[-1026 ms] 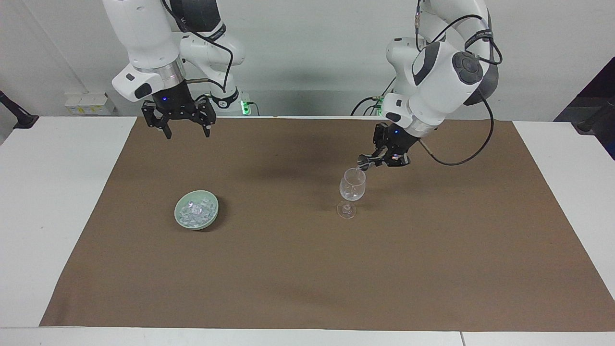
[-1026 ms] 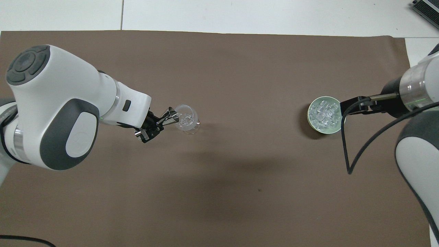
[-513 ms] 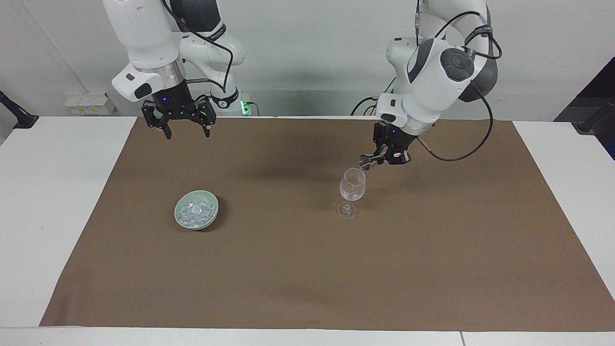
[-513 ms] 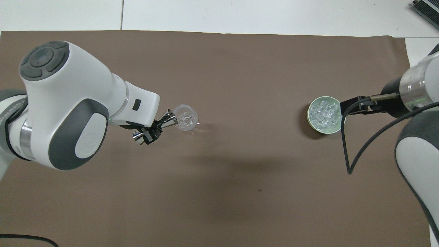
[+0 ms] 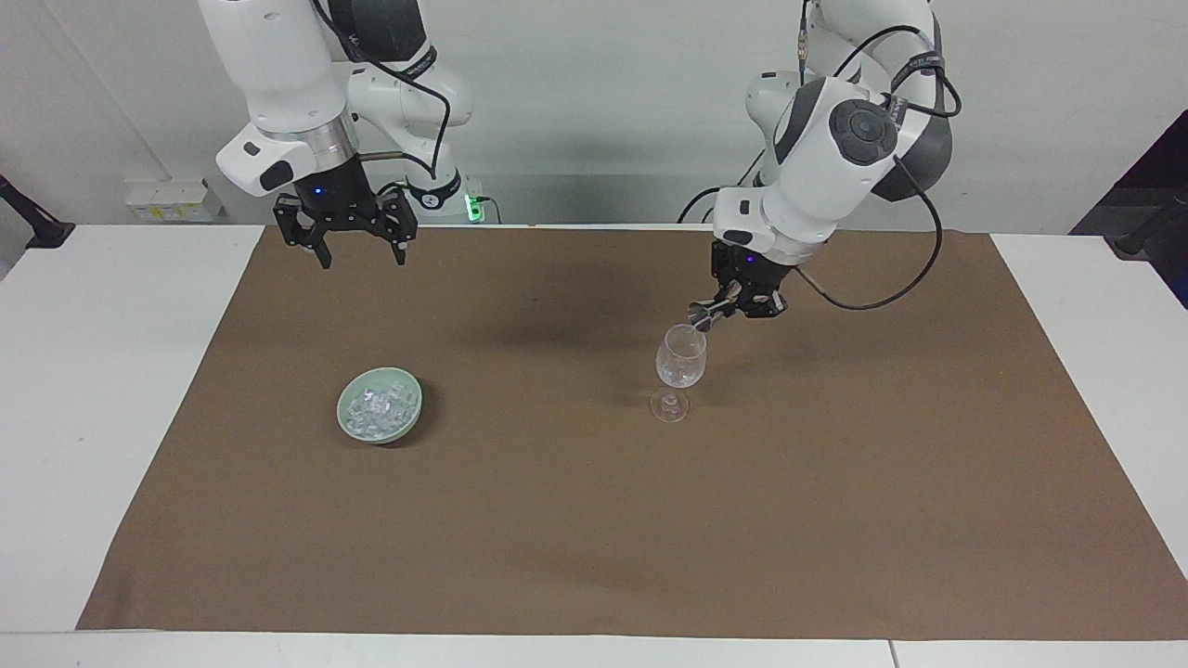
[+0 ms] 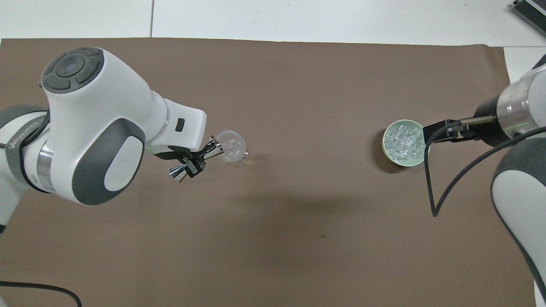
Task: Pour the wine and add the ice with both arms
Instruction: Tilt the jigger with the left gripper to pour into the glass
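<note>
Left hand (image 5: 722, 312): I see it clamped on a small shiny metal double-cone jigger (image 6: 195, 157), held at its waist and tipped on its side over the glass.
Jigger mouth: one cone opens right at the rim of the clear stemmed wine glass (image 5: 680, 357); whether they touch, I cannot tell.
Wine glass: upright on the brown paper mat (image 5: 594, 520), toward the left arm's end of the desk (image 5: 102, 371); something clear glints in its bowl, and I cannot make out what.
Right hand (image 5: 357, 250): fingers spread wide, holding nothing, raised high over the mat by the ice bowl; this arm waits.
Ice (image 5: 378, 408): a heap of small clear glassy cubes in a pale green round bowl (image 6: 389, 152).
Bowl: on the mat toward the right arm's end, well apart from the glass.
Desk: white, mat covering most of it.
</note>
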`<state>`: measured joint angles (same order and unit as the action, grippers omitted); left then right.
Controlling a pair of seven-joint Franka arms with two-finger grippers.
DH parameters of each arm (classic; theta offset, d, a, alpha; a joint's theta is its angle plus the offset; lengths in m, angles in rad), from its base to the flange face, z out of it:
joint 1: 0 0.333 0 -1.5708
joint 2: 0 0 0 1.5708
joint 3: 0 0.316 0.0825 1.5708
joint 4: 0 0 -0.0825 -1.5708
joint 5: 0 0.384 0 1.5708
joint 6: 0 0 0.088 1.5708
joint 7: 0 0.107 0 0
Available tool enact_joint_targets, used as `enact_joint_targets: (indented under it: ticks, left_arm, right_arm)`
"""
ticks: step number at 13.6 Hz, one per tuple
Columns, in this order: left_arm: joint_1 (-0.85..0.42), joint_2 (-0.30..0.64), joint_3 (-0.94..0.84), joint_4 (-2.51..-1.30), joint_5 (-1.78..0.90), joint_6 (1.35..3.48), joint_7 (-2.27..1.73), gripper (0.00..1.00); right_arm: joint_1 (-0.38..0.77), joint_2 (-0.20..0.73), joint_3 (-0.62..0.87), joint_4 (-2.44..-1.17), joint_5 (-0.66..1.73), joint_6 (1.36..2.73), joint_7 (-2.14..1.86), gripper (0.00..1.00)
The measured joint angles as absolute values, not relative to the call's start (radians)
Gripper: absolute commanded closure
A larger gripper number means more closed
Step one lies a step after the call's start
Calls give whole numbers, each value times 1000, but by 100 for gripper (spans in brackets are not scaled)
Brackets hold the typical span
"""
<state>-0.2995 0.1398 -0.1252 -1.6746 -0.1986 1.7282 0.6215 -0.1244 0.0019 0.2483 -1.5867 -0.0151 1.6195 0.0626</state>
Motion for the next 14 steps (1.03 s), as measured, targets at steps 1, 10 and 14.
enact_joint_targets:
  ticks: [1, 10, 14]
  left_arm:
    - [-300, 142, -125, -1674, -198, 1727, 612, 95]
    - [-345, 198, -129, -1557, -106, 1615, 446, 95]
    - [-359, 237, -127, -1513, -99, 1598, 433, 95]
  right_arm:
    - [-124, 2, 248, -1587, -15, 1619, 63, 0]
    - [-124, 2, 248, -1587, -15, 1619, 63, 0]
    - [-124, 2, 248, -1587, -15, 1619, 63, 0]
